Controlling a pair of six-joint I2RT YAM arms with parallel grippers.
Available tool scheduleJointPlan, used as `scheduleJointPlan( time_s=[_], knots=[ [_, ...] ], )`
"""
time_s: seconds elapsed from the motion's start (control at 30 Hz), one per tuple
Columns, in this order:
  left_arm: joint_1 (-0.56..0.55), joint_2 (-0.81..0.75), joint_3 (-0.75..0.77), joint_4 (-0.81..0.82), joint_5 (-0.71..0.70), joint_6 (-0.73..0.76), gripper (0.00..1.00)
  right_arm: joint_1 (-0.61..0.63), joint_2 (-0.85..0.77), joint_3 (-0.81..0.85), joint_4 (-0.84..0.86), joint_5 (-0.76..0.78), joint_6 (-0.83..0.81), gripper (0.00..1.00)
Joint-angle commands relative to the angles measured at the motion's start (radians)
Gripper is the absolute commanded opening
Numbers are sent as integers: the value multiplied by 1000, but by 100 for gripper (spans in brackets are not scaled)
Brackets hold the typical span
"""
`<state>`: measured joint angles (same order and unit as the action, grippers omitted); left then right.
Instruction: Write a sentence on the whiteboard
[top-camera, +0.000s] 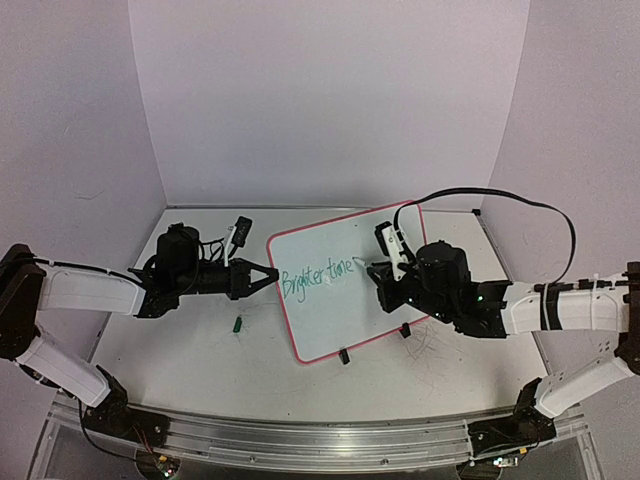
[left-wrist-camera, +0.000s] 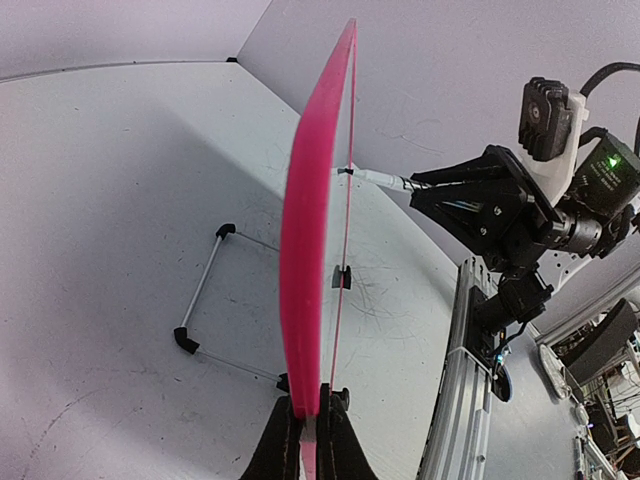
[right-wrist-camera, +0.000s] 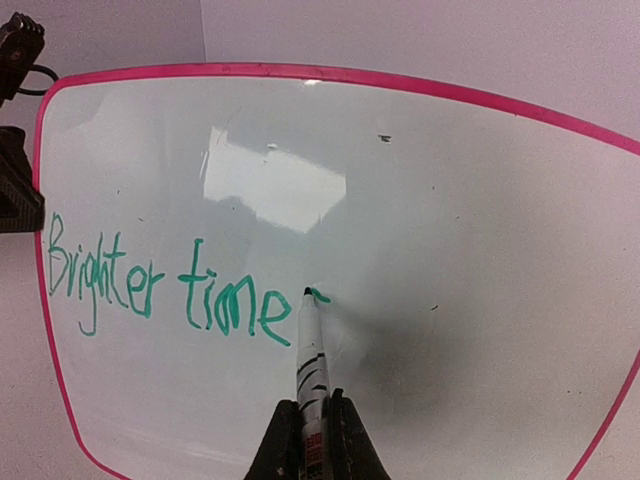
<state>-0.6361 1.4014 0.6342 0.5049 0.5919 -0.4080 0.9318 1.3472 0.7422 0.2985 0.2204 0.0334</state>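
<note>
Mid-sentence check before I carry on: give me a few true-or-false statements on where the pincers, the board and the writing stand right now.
1. The left pincer clamps the whiteboard by its edge. True.
2. The right pincer is empty. False: it is shut on a marker.
3. The writing reads "Brighter time" so far. True; a small further stroke sits just after it.
4. The ink is red. False: it is green.
5. The marker is parked well away from the board. False: its tip meets the board right after the last letter.
</note>
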Motion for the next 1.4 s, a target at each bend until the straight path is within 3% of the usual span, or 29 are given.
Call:
scheduleJointPlan(
  time_s=[0.0, 1.37],
  knots=[
    [3, -15, 26, -6, -15, 35, 0, -1, 7, 30, 9, -20, 21, 0],
    [3, -12, 25, -8, -17, 28, 0, -1, -44, -28, -71, 43, 83, 0]
  ],
)
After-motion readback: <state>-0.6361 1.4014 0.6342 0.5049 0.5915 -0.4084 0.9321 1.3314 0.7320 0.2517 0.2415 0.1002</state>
